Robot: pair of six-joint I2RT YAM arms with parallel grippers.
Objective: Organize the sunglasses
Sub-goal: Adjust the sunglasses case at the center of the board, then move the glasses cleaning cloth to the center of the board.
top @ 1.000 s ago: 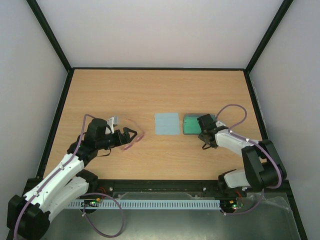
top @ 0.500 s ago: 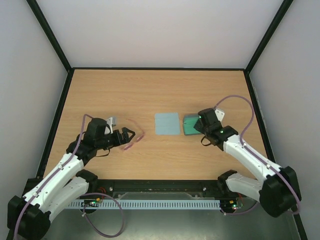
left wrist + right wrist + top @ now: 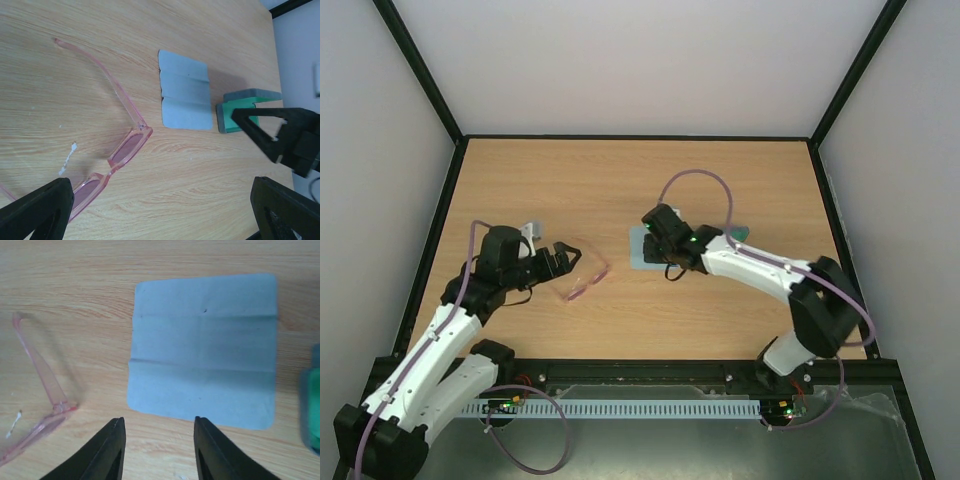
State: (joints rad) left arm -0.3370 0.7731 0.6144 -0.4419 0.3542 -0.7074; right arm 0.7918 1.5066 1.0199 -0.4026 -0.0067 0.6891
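Observation:
The sunglasses (image 3: 586,280), pink and translucent, lie on the wooden table with their arms unfolded. The left wrist view has their lenses (image 3: 125,150) at lower left, and they sit at the left edge of the right wrist view (image 3: 45,407). My left gripper (image 3: 560,262) hovers just left of them, open wide and holding nothing (image 3: 162,212). My right gripper (image 3: 668,262) hangs over the near edge of the light-blue cloth (image 3: 205,345), jaws apart with nothing between them (image 3: 158,422). Its black fingers (image 3: 260,135) show at the right of the left wrist view.
The grey-blue case with a green inside (image 3: 240,107) lies open just right of the cloth (image 3: 185,97), mostly hidden under the right arm from above (image 3: 738,234). A small white scrap (image 3: 70,155) lies beside the sunglasses. A black frame (image 3: 445,210) borders the table.
My right arm has swung left from the case to above the cloth, its jaws widening then narrowing. My left gripper has drawn back slightly to the left, still open.

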